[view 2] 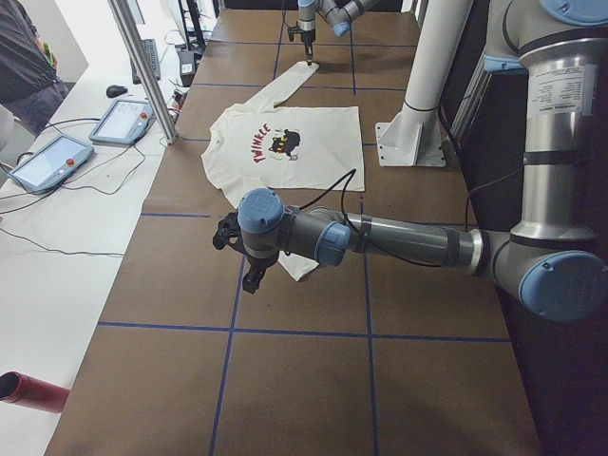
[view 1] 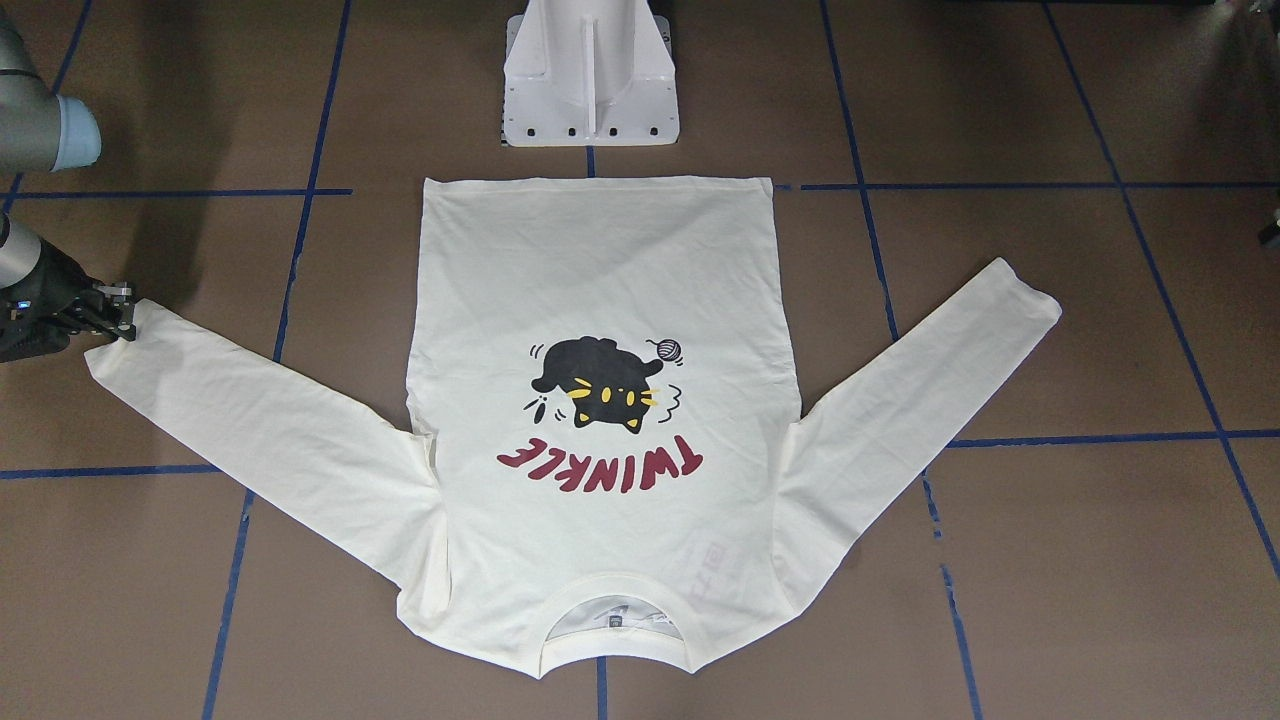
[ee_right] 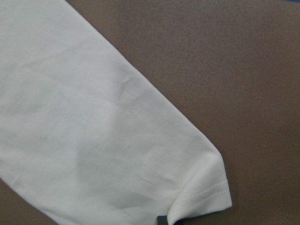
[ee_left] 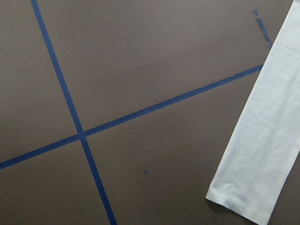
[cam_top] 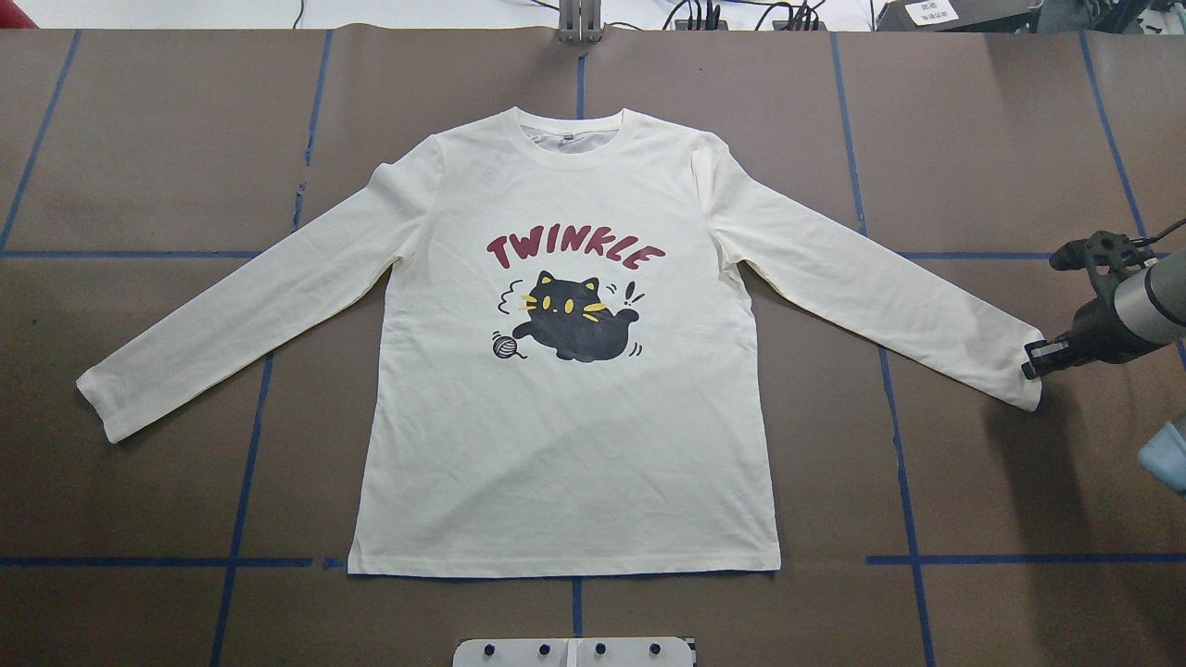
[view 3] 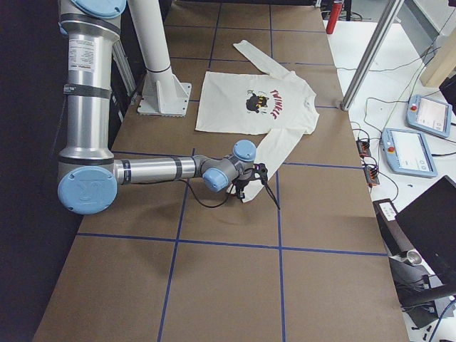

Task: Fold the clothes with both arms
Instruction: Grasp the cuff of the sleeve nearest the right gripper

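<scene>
Right fingers (cam_top: 1042, 352) at stitched cuff (ee_right: 206, 197), smooth cream shirt (cam_top: 565, 445) flat

The left pincer (view 2: 249, 277) shows only sidelong, jaw gap seemingly indistinct.

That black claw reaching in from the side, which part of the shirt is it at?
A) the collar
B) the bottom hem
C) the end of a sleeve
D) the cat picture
C: the right gripper sits at the sleeve cuff of the shirt, at the garment's outermost tip.
</scene>
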You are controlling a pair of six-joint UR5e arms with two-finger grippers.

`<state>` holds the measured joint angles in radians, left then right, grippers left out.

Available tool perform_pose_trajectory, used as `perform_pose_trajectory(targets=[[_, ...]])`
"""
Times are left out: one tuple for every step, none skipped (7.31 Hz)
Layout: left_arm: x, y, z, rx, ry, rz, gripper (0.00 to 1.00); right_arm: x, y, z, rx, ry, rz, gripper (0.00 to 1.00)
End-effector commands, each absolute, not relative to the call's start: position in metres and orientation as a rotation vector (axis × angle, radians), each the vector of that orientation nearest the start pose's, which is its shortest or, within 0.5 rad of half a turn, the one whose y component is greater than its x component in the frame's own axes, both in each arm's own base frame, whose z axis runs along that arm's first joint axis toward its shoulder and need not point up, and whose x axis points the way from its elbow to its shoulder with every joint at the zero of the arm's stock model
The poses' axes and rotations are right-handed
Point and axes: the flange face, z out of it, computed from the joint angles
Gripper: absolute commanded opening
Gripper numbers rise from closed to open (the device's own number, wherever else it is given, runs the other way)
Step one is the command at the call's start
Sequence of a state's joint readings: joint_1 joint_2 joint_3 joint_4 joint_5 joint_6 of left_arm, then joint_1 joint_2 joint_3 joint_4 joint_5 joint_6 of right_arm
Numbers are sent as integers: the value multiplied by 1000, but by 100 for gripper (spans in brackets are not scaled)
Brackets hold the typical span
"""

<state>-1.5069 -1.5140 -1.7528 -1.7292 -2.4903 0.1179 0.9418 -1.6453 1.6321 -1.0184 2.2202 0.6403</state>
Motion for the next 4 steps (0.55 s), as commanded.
perform_pose_trajectory(targets=[[-23, -480, 568, 289, 913, 299, 100, -221, -443, 571, 102, -854, -159, 0], [-23, -480, 567, 290, 916, 300, 100, -219, -462, 538, 159, -884, -148, 0], [-24, -480, 565, 293, 915, 299, 100, -231, -487, 498, 197, -932, -125, 0], [-23, -485, 558, 304, 913, 305, 100, -245, -519, 456, 239, -974, -99, 0]])
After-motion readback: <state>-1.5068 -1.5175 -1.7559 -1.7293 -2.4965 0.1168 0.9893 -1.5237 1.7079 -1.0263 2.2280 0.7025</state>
